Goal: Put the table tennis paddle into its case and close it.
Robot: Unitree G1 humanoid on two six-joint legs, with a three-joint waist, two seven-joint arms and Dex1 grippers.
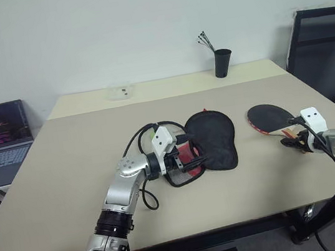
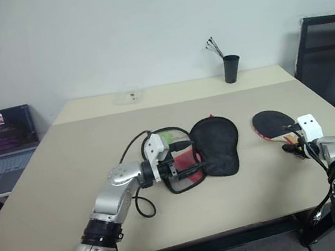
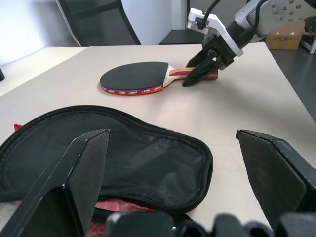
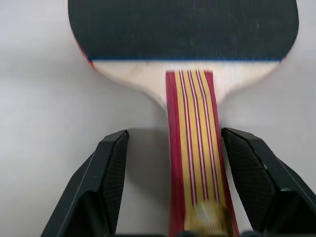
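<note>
Nearest on the bench (image 1: 71,197), the left gripper (image 1: 188,155) hangs by the case (image 1: 210,139), its fingers (image 3: 74,182) spread wide and holding nothing, with the black pouch lying open-mouthed just beyond them. To the right, the right gripper (image 4: 173,177) straddles the striped handle of the paddle (image 1: 270,117), which lies flat well apart from the case, fingers (image 4: 106,173) parted on either side and not yet gripping. The pick-up looks to be the step in hand: next they likely must close on the handle, lift, and carry the blade toward the case mouth.

Even, soft indoor light falls on the pale bench (image 1: 62,179), casting only faint shadows. The head views are sharp. In the right wrist view the paddle handle (image 4: 196,163) blurs at its near end.
</note>
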